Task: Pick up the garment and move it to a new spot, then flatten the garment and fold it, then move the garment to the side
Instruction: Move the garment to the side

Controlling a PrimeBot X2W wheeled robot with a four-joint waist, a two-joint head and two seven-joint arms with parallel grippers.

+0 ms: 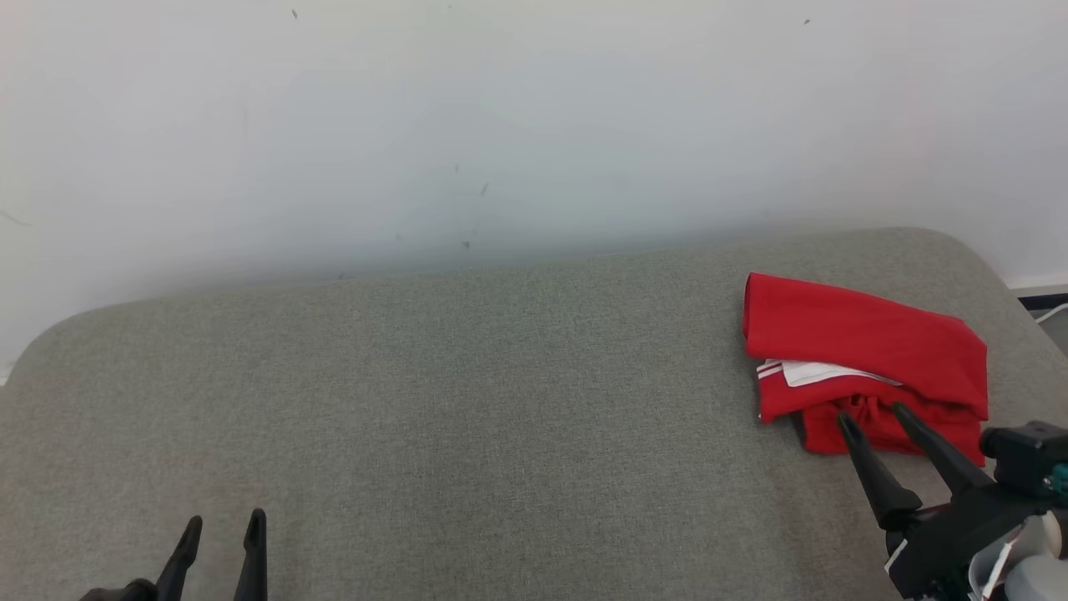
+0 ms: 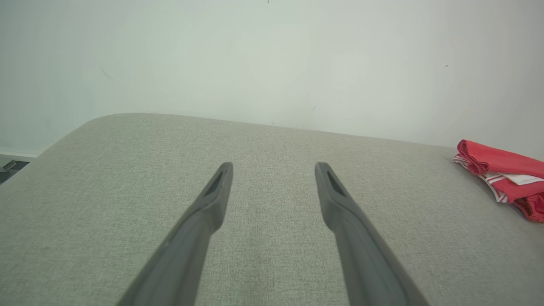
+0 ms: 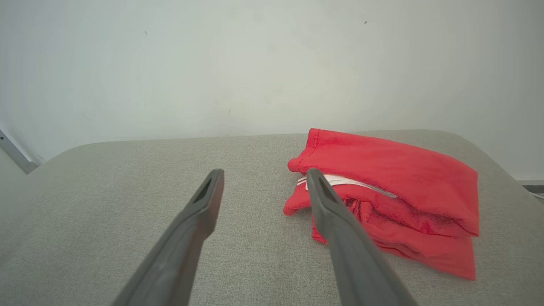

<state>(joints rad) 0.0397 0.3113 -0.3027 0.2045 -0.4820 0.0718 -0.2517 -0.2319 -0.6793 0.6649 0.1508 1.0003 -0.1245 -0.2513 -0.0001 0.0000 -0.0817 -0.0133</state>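
Observation:
The garment (image 1: pixel 868 359) is red with white stripes and lies folded in a compact stack at the right end of the grey cushion (image 1: pixel 467 401). My right gripper (image 1: pixel 874 416) is open, its tips just over the stack's near edge with nothing between them. In the right wrist view the garment (image 3: pixel 395 187) lies to the right of my open right gripper (image 3: pixel 262 175), and one finger overlaps its near left corner. My left gripper (image 1: pixel 224 524) stands open at the lower left, far from the cloth. The left wrist view shows the left gripper (image 2: pixel 273 166) open over bare fabric, the garment (image 2: pixel 503 172) at the right edge.
A pale wall (image 1: pixel 501 125) rises right behind the cushion. The cushion's rounded right corner (image 1: pixel 984 267) lies just past the garment, with a strip of floor and a cable (image 1: pixel 1050 315) beyond it. Wide bare cushion stretches left of the stack.

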